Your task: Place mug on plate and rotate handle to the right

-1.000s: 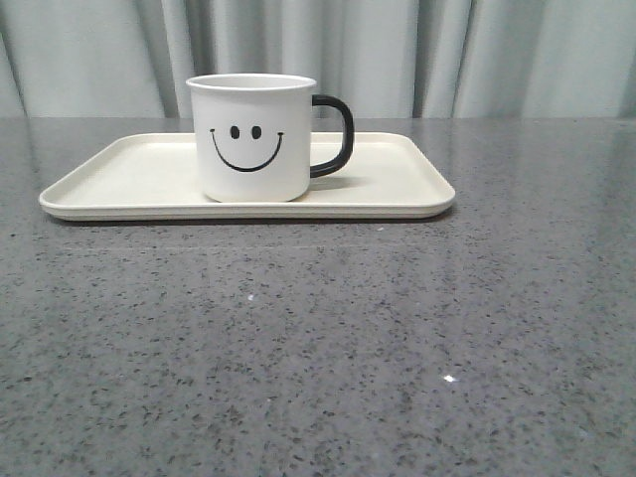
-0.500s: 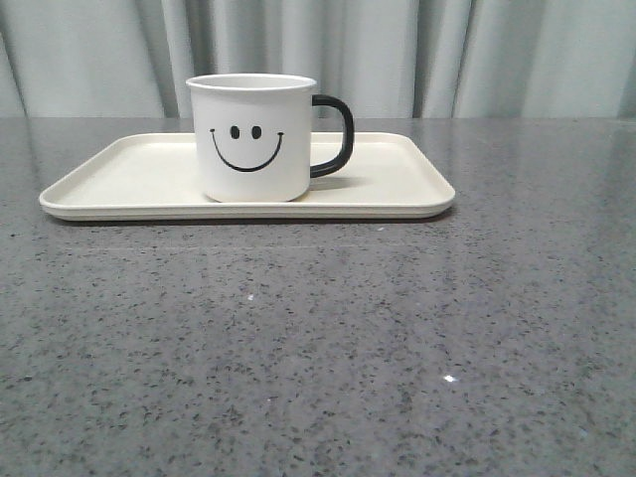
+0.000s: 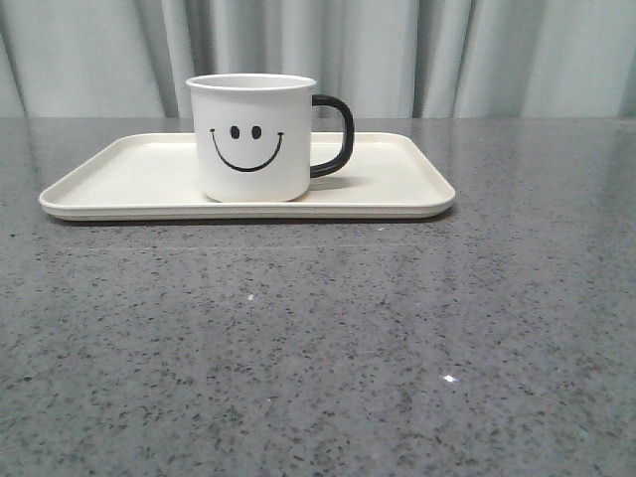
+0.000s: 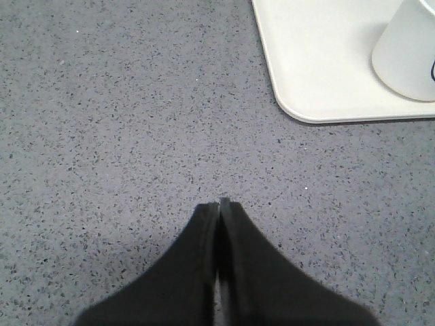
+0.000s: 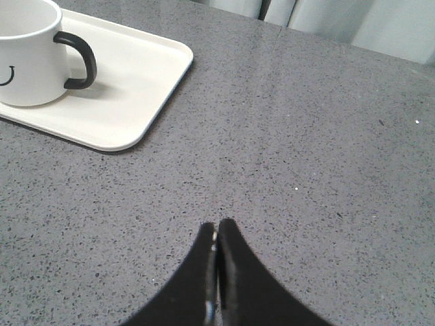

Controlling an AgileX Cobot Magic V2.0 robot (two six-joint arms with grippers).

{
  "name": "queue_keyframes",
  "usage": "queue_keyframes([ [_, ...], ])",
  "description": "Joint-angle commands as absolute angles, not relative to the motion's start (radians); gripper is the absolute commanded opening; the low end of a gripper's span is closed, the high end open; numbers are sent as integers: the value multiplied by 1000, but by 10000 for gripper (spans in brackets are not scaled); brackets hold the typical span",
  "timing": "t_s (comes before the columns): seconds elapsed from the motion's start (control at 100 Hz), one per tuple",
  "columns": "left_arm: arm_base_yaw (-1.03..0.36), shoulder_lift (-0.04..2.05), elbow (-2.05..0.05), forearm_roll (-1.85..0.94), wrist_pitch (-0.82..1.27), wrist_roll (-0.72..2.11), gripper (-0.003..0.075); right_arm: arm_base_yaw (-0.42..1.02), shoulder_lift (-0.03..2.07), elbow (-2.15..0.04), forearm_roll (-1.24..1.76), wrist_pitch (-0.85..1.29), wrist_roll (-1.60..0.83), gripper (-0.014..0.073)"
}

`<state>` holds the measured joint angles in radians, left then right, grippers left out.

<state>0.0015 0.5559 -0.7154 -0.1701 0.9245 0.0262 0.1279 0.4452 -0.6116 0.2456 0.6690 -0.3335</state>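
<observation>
Mug (image 3: 253, 139) stands upright on the plate (image 3: 129, 174) in the front view, its handle (image 3: 336, 134) pointing right. Left wrist view: left gripper (image 4: 219, 204) pressed closed, empty, over grey table (image 4: 122, 122). Right wrist view: right gripper (image 5: 217, 225) likewise closed, empty, well apart from the plate.

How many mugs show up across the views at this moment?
1. The mug stands upright on the plate, near its middle, handle pointing right. Both wrist views show this same mug; nothing appears hidden.
</observation>
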Motion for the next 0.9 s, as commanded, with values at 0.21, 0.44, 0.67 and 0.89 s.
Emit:
queue_keyframes([
  [0.21,-6,558,-740,-191,854,19,-20,122,452,-635,252,604,-333,-67],
  [0.44,-6,504,-674,-172,632,19,-20,122,452,-635,252,604,-333,-67],
  [0.67,-6,322,-428,-146,265,19,-20,122,452,-635,252,604,-333,-67],
  [0.89,-6,137,-223,-89,152,19,-20,122,452,-635,252,604,-333,-67],
])
